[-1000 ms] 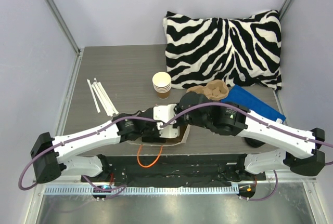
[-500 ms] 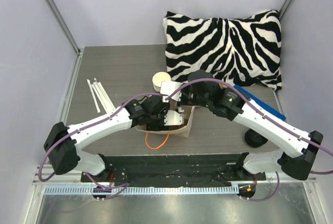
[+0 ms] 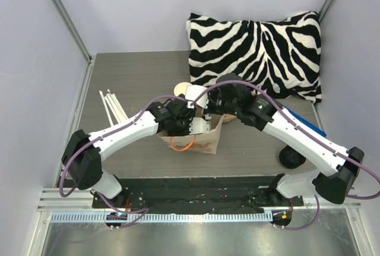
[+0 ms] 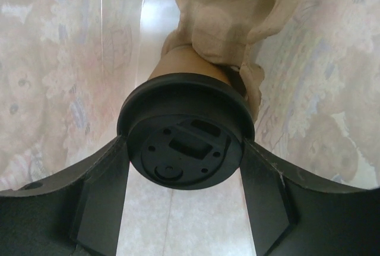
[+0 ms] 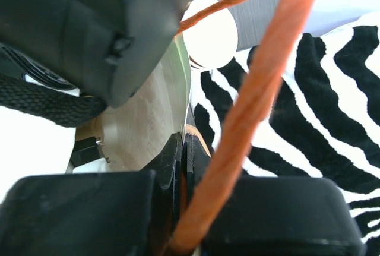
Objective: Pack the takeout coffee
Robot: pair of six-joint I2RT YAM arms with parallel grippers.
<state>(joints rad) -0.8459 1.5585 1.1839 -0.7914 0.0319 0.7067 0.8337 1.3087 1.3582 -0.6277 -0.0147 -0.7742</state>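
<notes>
While white straws (image 3: 113, 110) lie in one loose bunch at far left of the bench (image 3: 136, 78), too thin to count, the left end effector (image 4: 184, 149) sits inside one paper bag (image 3: 205, 143), grasping one takeout coffee (image 4: 185, 119) by its black lid, so the cup is inside the bag. One cream cup stack (image 3: 183, 89) stands behind. The right end effector (image 5: 183, 161) is clenched on the paper bag's rim. One zebra pillow (image 3: 255, 54) lies back right.

Top view: bright, even overhead light, soft shadows on the table (image 3: 130, 78), and glare on the metal sheet (image 3: 196, 235) along the bottom edge. Left wrist view: the paper bag (image 4: 53, 66) walls are warm and washed out, the takeout coffee (image 4: 184, 143) dark yet fairly sharp. Right wrist view: the orange handle (image 5: 255, 101) is blurred close up, and the cup stack (image 5: 211, 33) is blown white at the top centre.
</notes>
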